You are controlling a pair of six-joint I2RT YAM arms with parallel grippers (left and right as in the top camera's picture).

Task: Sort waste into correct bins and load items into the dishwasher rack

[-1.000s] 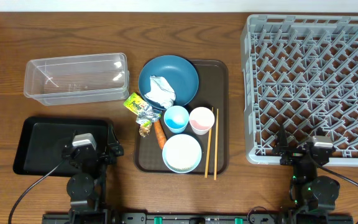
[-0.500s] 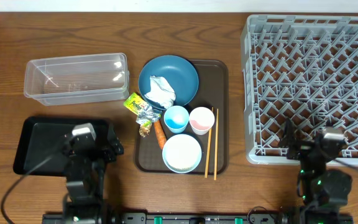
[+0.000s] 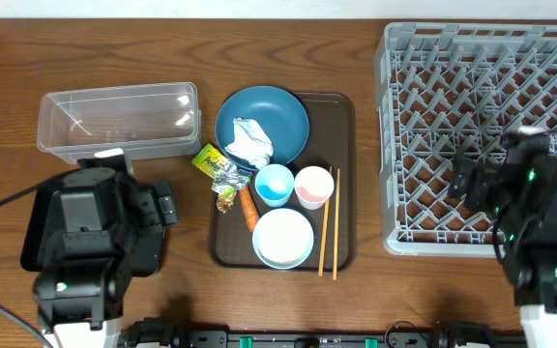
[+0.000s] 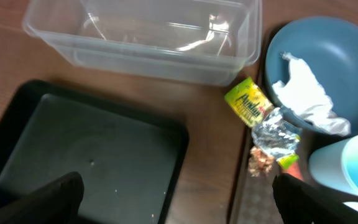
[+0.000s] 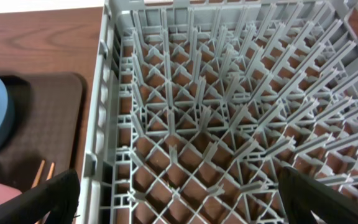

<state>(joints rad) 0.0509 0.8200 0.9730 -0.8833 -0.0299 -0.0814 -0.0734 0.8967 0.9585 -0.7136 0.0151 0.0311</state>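
Waste, tissue: crumpled white tissue lies inside the dark blue bowl; not binned.
Waste, wrapper: yellow-green and silver foil wrapper sits at the left edge of the brown serving tray, just beside the bowl; not binned.
Waste, food: orange carrot stick and small brown food bit lie just below the wrapper; not binned. Rice grains are too small to make out.
Dishes: dark blue bowl, light blue cup, pink cup and white bowl all stand upright on the serving tray. The two wooden chopsticks lie along its right side.
Bins: clear plastic tub shows nothing inside. Black tray holds no waste, only a few pale specks I cannot identify.
Rack: grey dishwasher rack stands at the right of the wooden surface, with no dish among the pegs in view.
Left hand: fingers spread wide, nothing between them; hangs over the black tray, facing tub and wrapper.
Right hand: fingers spread wide, nothing held; hangs over the rack.
Progress (judged): nothing sorted, nothing loaded. All waste and all five kinds of dish remain.
Order (judged): the tissue must leave the bowl before the bowl goes to the rack.
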